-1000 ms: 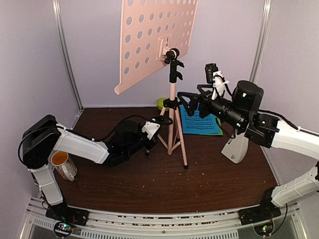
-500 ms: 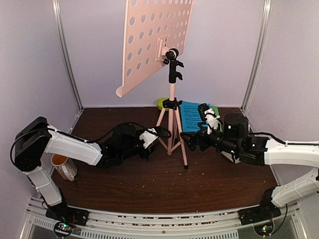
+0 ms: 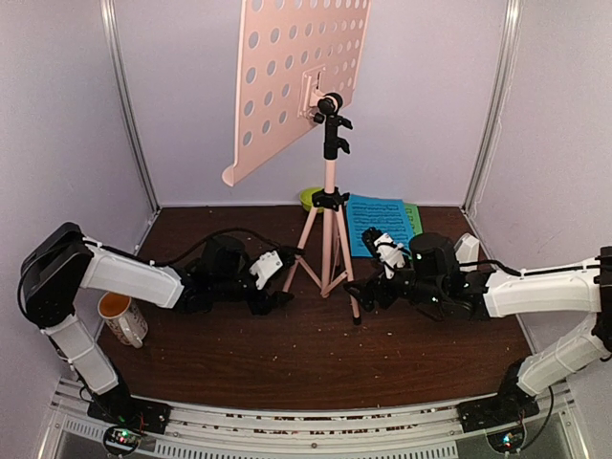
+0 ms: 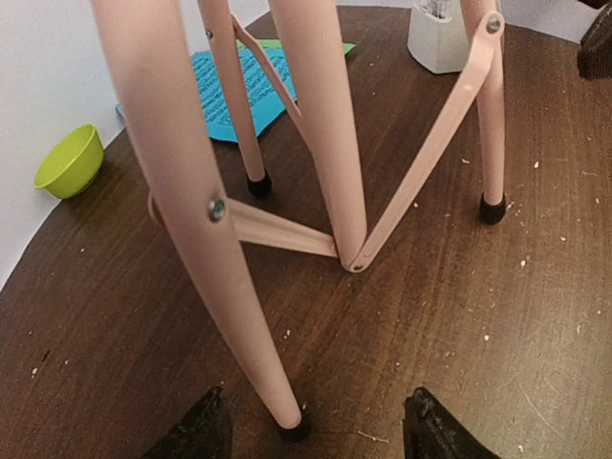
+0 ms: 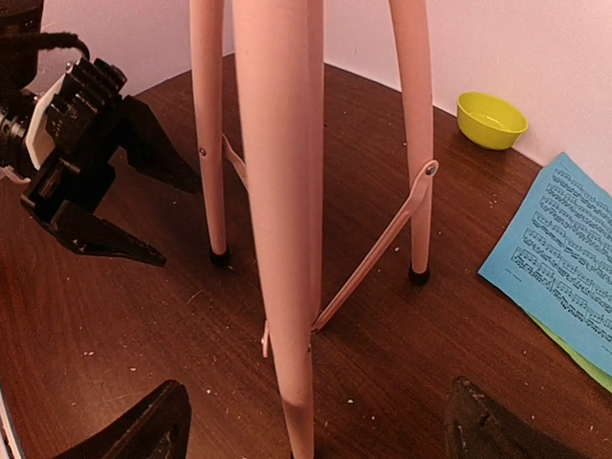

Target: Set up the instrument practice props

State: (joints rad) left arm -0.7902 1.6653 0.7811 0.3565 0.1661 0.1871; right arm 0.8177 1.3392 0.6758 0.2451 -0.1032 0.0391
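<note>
probably the pink music stand (image 3: 330, 177) is light but top-heavy, its broad perforated desk high on a thin pole, so it would tip easily; the stiff, smooth tripod legs (image 4: 229, 268) low down seem the safest hold. it stands upright mid-table on all three feet. the left gripper (image 4: 314, 426) is open astride one foot, the right gripper (image 5: 320, 421) agape around another leg, neither touching. the lime-green bowl (image 4: 69, 161) looks empty; the mug (image 3: 120, 316) shows only yellow inside
</note>
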